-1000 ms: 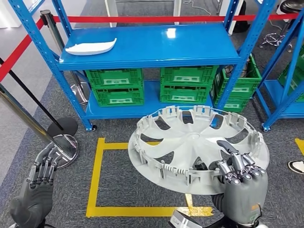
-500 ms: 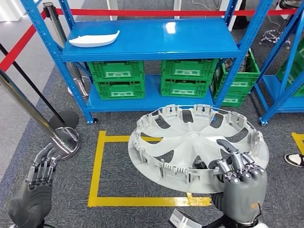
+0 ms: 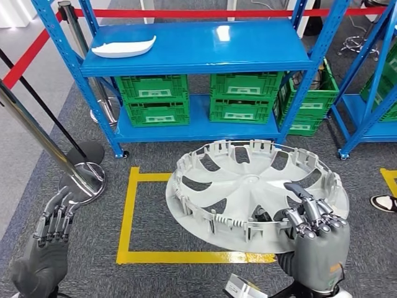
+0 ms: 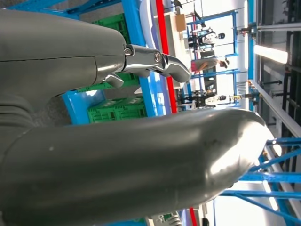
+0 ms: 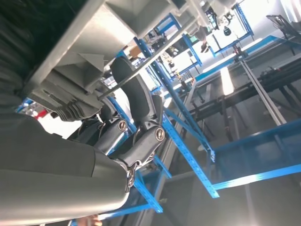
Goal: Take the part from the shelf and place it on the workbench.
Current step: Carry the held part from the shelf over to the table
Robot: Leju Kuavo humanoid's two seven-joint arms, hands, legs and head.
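Note:
A large grey wheel cover (image 3: 255,194) hangs level over the floor in the head view, its ribbed inside facing up. My right hand (image 3: 314,239) grips its near rim at the lower right, fingers hooked over the edge; the right wrist view catches that hand (image 5: 135,136) under the cover's grey underside (image 5: 117,28). My left hand (image 3: 46,242) hangs low at the left with fingers apart and nothing in it. In the left wrist view the thick thumb (image 4: 142,160) and a finger (image 4: 156,63) are spread.
A blue shelf rack (image 3: 201,46) stands ahead with a white curved part (image 3: 123,48) on its top board and green crates (image 3: 157,99) below. A yellow taped square (image 3: 126,217) marks the floor. Chrome stanchions (image 3: 84,180) and a red rope stand left. A shoe (image 3: 384,203) shows at right.
The whole scene has slid slightly upward in the picture, so the camera has moved. The wheel cover stays in my right hand's grip; the left hand hangs as before.

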